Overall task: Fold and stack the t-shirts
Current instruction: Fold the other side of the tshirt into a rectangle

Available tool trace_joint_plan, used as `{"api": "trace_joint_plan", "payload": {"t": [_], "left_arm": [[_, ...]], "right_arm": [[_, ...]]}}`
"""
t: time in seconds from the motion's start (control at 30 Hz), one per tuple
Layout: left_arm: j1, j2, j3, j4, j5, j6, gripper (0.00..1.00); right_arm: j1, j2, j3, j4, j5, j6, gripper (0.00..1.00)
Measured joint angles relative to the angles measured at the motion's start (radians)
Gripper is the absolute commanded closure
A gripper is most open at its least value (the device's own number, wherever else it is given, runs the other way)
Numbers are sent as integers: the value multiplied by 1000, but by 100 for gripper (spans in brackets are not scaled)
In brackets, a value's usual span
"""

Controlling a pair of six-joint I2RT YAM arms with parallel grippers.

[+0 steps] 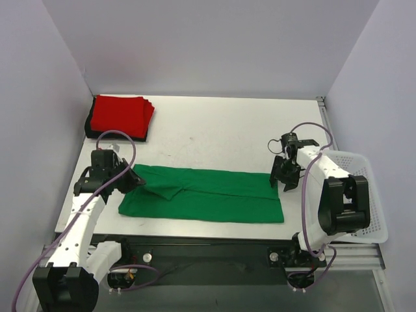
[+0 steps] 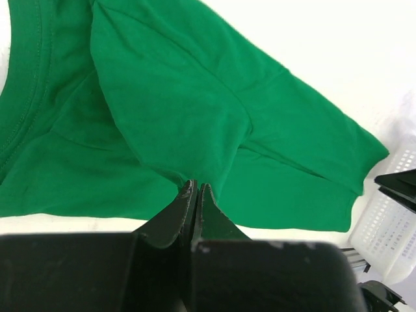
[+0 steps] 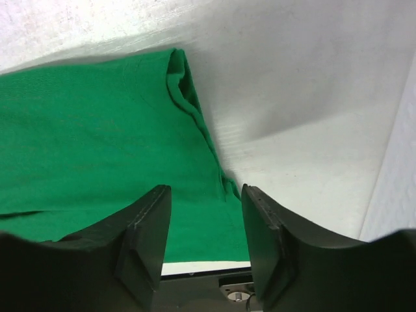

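Observation:
The bright green t-shirt (image 1: pixel 208 195) lies folded into a long strip across the near part of the table. My left gripper (image 1: pixel 136 179) is at its left end, shut on a pinch of the green fabric (image 2: pixel 182 110), which puckers up into the closed fingertips (image 2: pixel 195 188). My right gripper (image 1: pixel 284 179) is open and empty, just above the shirt's right end; the green cloth (image 3: pixel 97 130) shows between and behind its jaws (image 3: pixel 205 193). A folded red shirt (image 1: pixel 120 116) sits on a black one (image 1: pixel 88 125) at the far left corner.
A white mesh basket (image 1: pixel 374 201) stands at the table's right edge, beside the right arm, and shows in the left wrist view (image 2: pixel 390 221). White walls close in the table at the back and both sides. The table's front edge runs just below the green shirt.

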Motion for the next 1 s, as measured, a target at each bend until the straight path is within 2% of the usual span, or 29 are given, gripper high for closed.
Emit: {"api": "trace_joint_plan", "payload": {"t": [0.2, 0.3, 0.47, 0.6, 0.8, 1.0], "left_arm": [[0, 66, -49, 30, 2, 5, 100], [4, 119, -52, 57, 12, 11, 100], [49, 212, -52, 113, 33, 37, 100], [93, 260, -52, 151, 41, 69, 100], [167, 349, -52, 209, 71, 116, 100], [181, 408, -52, 244, 101, 147, 100]], "right_arm": [[91, -105, -2, -3, 38, 27, 51], [199, -151, 2, -1, 46, 48, 58], [396, -135, 42, 48, 3, 84, 69], [547, -19, 154, 113, -40, 121, 70], [751, 240, 387, 217, -121, 161, 63], [881, 444, 590, 272, -164, 180, 61]]}}
